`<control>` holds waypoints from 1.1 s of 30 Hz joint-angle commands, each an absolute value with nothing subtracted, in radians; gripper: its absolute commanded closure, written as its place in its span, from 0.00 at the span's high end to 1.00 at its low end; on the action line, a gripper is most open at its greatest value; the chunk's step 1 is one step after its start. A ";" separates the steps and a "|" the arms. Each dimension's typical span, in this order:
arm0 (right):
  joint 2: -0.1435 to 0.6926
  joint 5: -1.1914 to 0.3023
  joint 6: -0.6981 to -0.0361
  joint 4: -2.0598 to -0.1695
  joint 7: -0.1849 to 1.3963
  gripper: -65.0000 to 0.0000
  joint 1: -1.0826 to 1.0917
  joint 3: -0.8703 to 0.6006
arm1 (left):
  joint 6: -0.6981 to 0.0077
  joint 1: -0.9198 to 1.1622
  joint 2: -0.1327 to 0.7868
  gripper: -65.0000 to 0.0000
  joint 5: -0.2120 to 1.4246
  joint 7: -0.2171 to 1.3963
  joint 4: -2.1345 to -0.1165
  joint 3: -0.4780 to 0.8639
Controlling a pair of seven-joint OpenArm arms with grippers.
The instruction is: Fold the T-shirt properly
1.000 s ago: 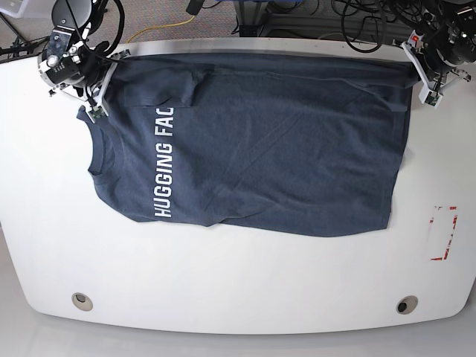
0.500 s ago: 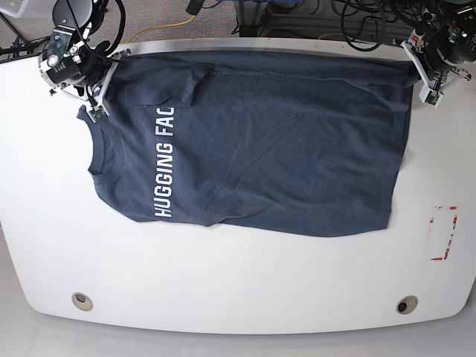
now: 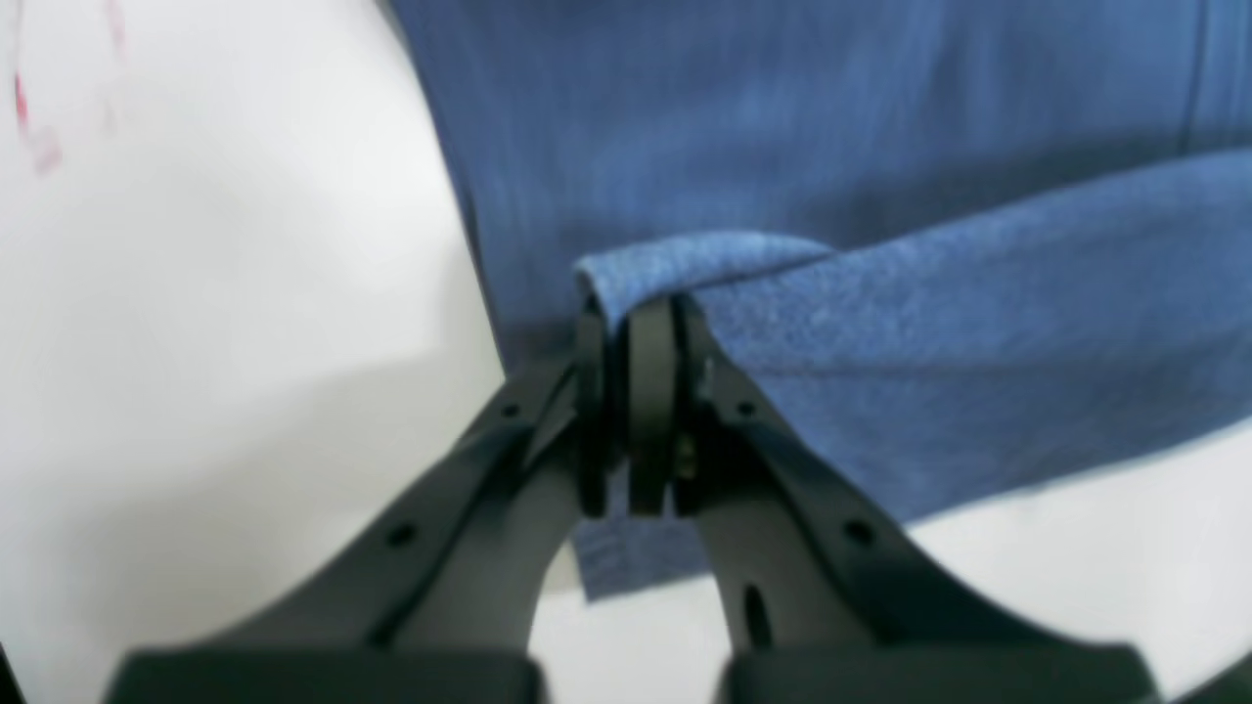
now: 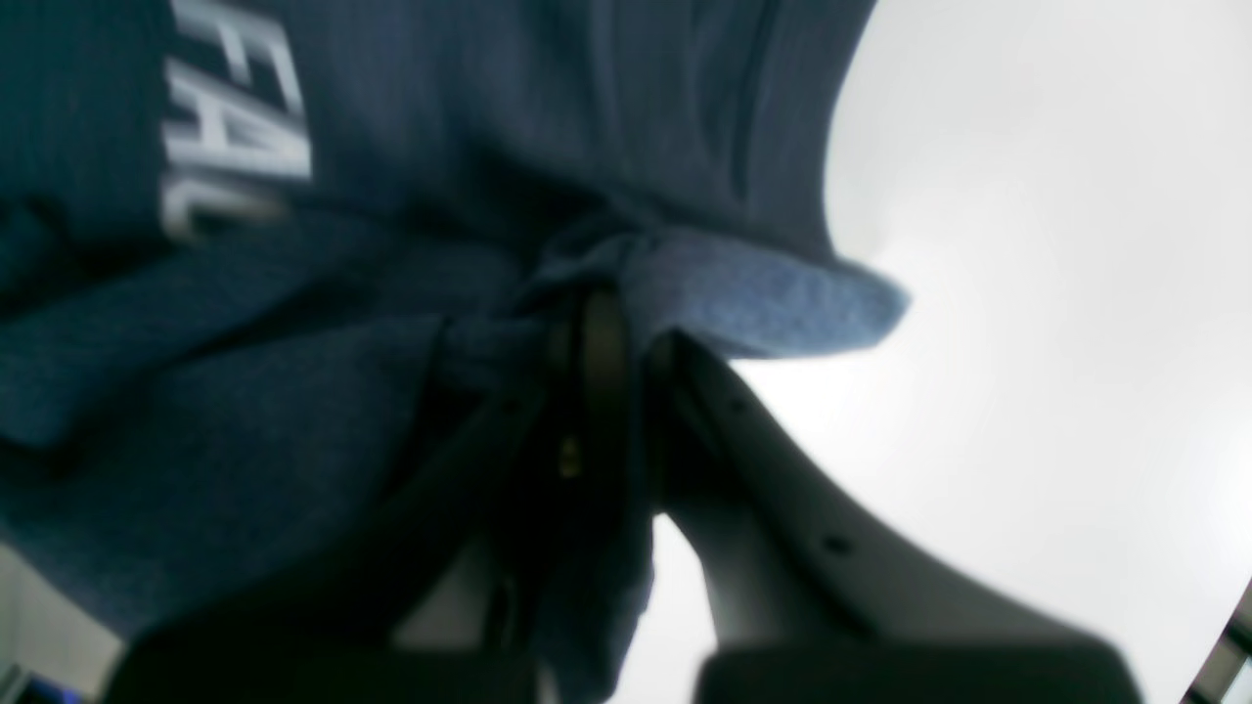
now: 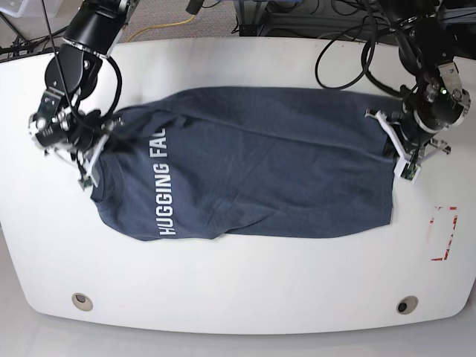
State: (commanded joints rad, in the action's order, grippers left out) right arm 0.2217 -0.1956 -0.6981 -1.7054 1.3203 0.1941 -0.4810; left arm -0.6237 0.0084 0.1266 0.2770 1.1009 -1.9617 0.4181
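Note:
The dark navy T-shirt [image 5: 260, 178] lies across the middle of the white table [image 5: 238, 282], with its white lettering [image 5: 163, 182] running along its left part. In the base view my left gripper [image 5: 405, 167] is at the shirt's right edge, and my right gripper [image 5: 89, 172] is at its left edge by the collar. The left wrist view shows my left gripper [image 3: 631, 328] shut on a folded edge of the T-shirt [image 3: 880, 147]. The right wrist view shows my right gripper [image 4: 611, 318] shut on a bunched edge of the T-shirt [image 4: 440, 98] near the lettering [image 4: 235, 147].
A red-marked rectangle [image 5: 444, 233] sits on the table at the right. Two round grommets [image 5: 82, 301] [image 5: 407, 305] lie near the front edge. Cables hang behind the far edge [image 5: 297, 22].
Both grippers have moved from the table's far edge toward the front, each holding a far corner. The shirt's far edge came with them, so the cloth now covers a shorter span.

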 joint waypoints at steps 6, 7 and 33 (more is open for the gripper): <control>0.249 -0.196 -0.698 -1.639 1.132 0.00 0.354 -0.401 | -0.579 -0.160 0.093 0.00 0.191 1.026 -1.960 0.386; 0.257 -0.196 -0.698 -1.623 1.102 0.00 0.374 -0.386 | -0.572 -0.182 0.093 0.00 0.182 1.023 -1.962 0.384; 0.403 -0.206 -0.674 -1.257 0.885 0.00 1.306 0.053 | -0.446 -1.073 0.245 0.01 0.131 1.053 -1.799 0.386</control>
